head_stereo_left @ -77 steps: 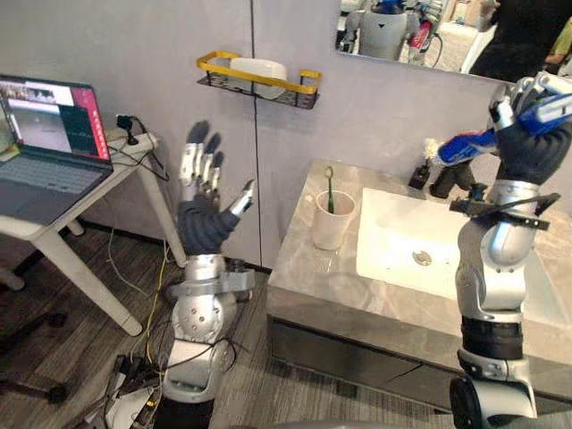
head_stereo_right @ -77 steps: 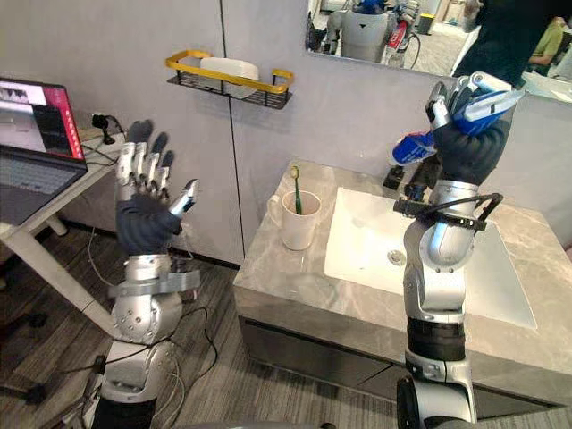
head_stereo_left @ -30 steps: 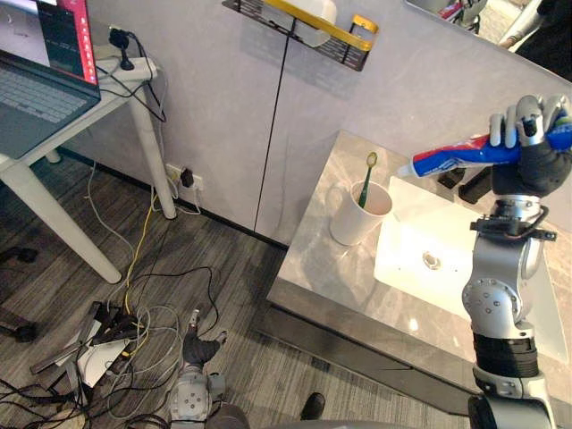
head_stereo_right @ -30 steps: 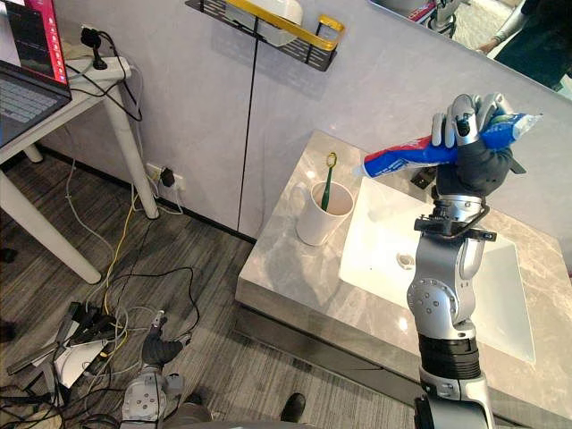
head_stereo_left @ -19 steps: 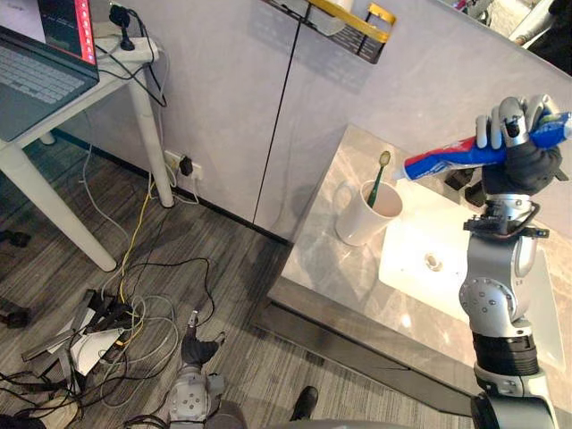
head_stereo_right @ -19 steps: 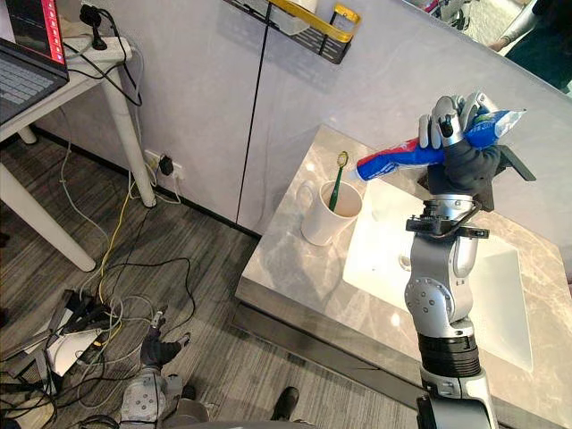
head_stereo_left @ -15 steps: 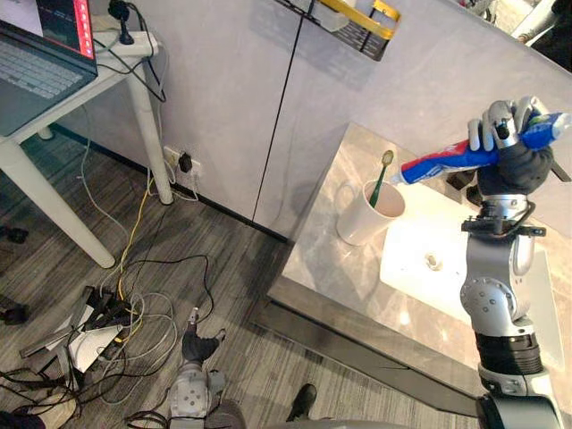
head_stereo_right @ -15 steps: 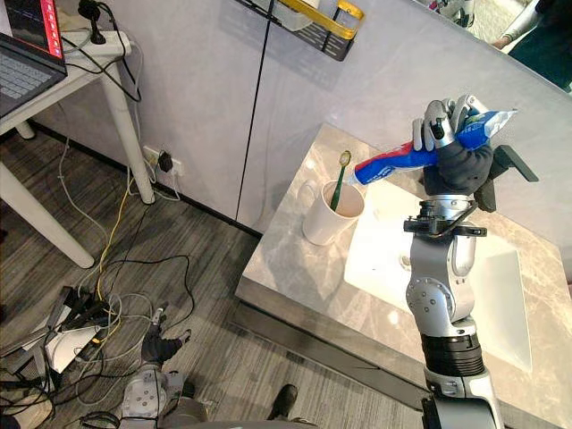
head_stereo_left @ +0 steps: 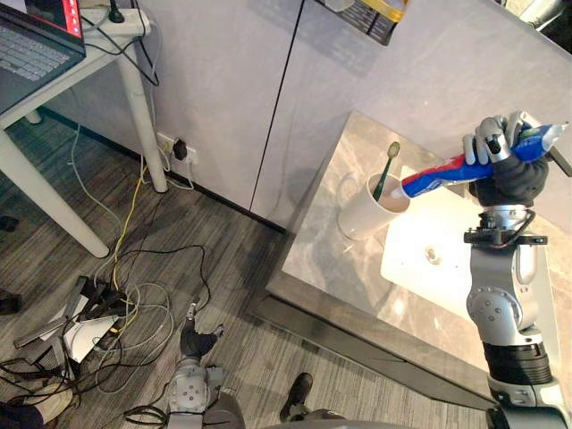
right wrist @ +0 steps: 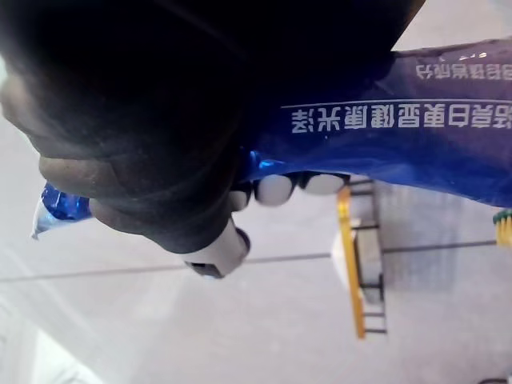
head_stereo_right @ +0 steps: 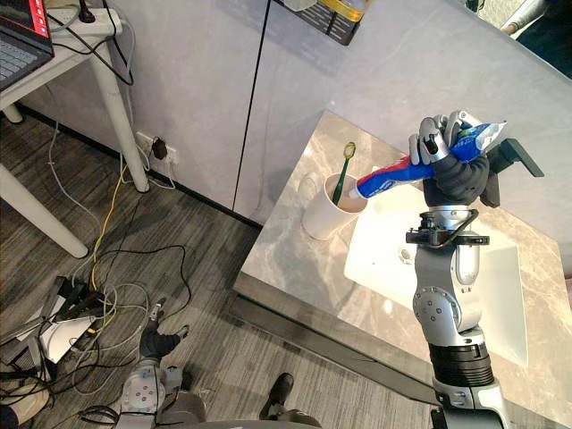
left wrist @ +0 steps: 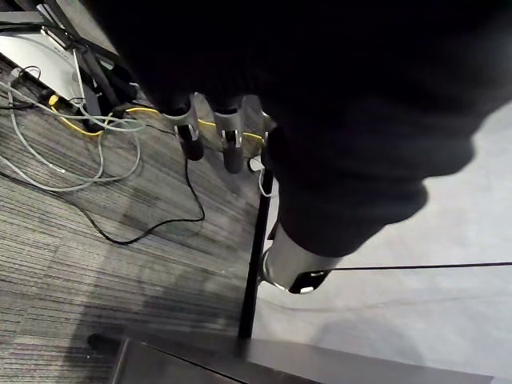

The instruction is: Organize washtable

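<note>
My right hand (head_stereo_left: 505, 161) is raised over the washtable, shut on a blue, red and white toothpaste tube (head_stereo_left: 438, 177). The tube slants down with its white cap end just above the rim of a white mug (head_stereo_left: 362, 213). A green toothbrush (head_stereo_left: 387, 170) leans in that mug, which stands on the grey marble counter (head_stereo_left: 326, 255) left of the white sink (head_stereo_left: 447, 277). In the right wrist view the tube (right wrist: 416, 136) lies across my curled fingers (right wrist: 218, 246). My left hand (head_stereo_left: 192, 341) hangs low by the floor, its fingers (left wrist: 210, 138) straight and holding nothing.
A black and yellow wall shelf (head_stereo_left: 380, 13) hangs above the counter. At the far left stands a white table (head_stereo_left: 54, 85) carrying a laptop. A tangle of cables and a power strip (head_stereo_left: 94, 313) lies on the wood floor. A black faucet (head_stereo_right: 508, 161) sits behind my right hand.
The camera has tilted down and shifted. My left hand dropped from chest height to near the floor. My right hand brought the tube's cap end down and left to the mug's rim.
</note>
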You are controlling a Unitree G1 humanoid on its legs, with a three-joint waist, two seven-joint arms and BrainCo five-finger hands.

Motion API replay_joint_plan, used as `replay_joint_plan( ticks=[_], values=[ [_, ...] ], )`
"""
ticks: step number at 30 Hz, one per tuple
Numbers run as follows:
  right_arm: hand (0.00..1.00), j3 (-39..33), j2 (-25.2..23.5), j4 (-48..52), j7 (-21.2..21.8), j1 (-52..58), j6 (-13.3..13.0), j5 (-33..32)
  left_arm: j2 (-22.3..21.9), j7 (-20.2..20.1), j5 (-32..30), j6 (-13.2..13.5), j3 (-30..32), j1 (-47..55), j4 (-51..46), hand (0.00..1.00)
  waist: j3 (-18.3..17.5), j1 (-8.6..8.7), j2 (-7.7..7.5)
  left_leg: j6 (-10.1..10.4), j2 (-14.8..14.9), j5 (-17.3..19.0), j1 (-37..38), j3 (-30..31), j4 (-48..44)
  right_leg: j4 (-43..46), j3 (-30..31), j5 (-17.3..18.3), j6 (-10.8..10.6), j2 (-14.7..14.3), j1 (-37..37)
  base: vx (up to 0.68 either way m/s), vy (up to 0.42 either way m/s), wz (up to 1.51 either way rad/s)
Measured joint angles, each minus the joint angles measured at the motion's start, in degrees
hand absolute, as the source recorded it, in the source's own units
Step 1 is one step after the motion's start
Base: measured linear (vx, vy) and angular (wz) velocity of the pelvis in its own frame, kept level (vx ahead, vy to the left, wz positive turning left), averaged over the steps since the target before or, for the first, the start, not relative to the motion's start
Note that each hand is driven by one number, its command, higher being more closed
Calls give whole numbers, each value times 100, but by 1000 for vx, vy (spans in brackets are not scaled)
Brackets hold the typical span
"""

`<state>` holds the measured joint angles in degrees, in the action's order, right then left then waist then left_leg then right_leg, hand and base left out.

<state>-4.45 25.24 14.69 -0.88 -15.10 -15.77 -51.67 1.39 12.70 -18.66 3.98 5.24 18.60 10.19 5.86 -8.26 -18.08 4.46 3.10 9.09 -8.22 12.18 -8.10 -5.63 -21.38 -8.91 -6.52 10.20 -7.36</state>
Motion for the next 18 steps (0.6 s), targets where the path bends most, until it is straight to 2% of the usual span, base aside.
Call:
replay_joint_plan(
  ticks=[18],
  values=[
    [100, 248, -31, -158, -42, 1, 67, -1, 1, -4, 38, 0, -11, -131, 67, 0, 141, -54, 4, 12, -8, 12, -118, 30, -65, 0, -47, 0, 1, 4, -96, -3, -5, 1]
  ],
)
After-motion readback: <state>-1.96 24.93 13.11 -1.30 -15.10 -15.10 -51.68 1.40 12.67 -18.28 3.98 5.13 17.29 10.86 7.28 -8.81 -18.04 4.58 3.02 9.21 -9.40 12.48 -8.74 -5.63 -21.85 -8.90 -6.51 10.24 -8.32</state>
